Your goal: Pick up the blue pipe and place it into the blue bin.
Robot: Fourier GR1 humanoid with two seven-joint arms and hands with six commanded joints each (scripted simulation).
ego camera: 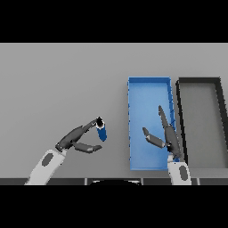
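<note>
The blue pipe (102, 132) is short and stands nearly upright, its dark open end facing up, on the grey table just left of the blue bin (147, 104). My left hand (73, 139) comes in from the lower left. Its straight fingers (89, 126) reach the pipe's top end, while the thumb (89, 148) is spread below and ends close to the pipe's lower end. I cannot see a firm grip. My right hand (168, 137) hovers over the bin's near right part, open, with fingers pointing away from me and nothing in it.
A dark grey bin (219, 120) stands directly right of the blue bin, their long walls almost touching. The grey table (58, 84) stretches to the left and far side.
</note>
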